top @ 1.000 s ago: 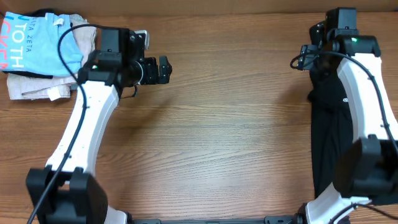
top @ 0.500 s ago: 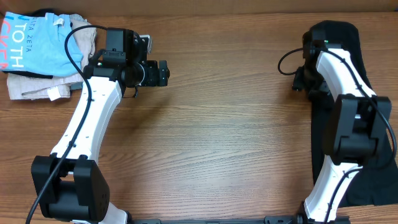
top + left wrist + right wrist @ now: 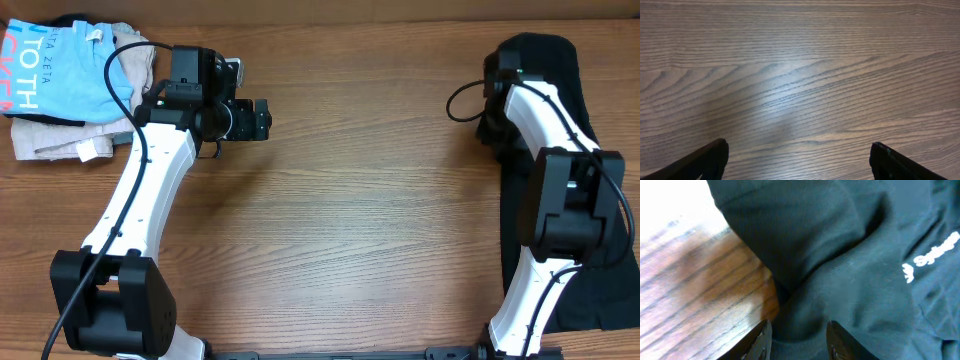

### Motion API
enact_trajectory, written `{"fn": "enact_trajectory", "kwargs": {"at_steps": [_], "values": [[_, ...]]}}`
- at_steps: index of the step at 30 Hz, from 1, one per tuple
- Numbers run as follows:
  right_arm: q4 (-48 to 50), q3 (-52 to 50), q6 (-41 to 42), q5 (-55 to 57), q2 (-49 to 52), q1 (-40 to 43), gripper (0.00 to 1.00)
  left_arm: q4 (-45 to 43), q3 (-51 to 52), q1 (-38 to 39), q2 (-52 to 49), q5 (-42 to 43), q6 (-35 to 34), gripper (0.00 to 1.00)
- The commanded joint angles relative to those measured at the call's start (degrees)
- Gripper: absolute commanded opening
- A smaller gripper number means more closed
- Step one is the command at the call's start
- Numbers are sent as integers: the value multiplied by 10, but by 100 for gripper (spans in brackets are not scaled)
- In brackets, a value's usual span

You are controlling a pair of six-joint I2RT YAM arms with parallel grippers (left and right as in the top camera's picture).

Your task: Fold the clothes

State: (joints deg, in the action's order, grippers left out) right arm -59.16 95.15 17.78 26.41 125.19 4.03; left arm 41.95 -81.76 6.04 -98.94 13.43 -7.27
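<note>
- we see the black garment lying as a long strip, its length running from the robot's side to the far side.
- the right gripper sits low over the garment's far left edge, fingers apart, cloth under the gap, nothing pinched.
- the left gripper hangs spread over bare wood, well apart from the garment, so we judge the right arm nearer.

Black garment partly beneath right arm
</note>
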Motion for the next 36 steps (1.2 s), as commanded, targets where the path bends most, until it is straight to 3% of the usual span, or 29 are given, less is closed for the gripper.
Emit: {"fn": "enact_trajectory", "kwargs": {"at_steps": [1, 4, 6, 10, 17, 20, 24, 27, 35, 36], "values": [[14, -36, 2, 10, 1, 3, 40, 2, -10, 7, -3, -10, 11, 92], [19, -50, 3, 9, 1, 3, 39, 2, -10, 7, -3, -20, 11, 91], [19, -50, 3, 9, 1, 3, 33, 2, -10, 7, -3, -20, 11, 90], [10, -39, 3, -4, 0, 3, 4, -5, -10, 7, -3, -21, 12, 83], [-70, 40, 0, -66, -24, -6, 4, 2, -56, -7, -3, -35, 15, 52], [-123, 104, -36, -157, -42, -20, 4, 25, -104, -17, -3, -31, 10, 47], [-213, 208, -59, -281, -52, -66, 4, 66, -192, -24, -3, -38, 11, 48], [-257, 256, -58, -304, -52, -137, 4, 82, -248, -31, -3, -47, 11, 56], [-236, 264, -52, -384, -52, -393, 4, 119, -298, -49, -3, -130, 50, 70], [-227, 264, -42, -385, -52, -429, 8, 123, -298, -52, -3, -138, 56, 72]]}}
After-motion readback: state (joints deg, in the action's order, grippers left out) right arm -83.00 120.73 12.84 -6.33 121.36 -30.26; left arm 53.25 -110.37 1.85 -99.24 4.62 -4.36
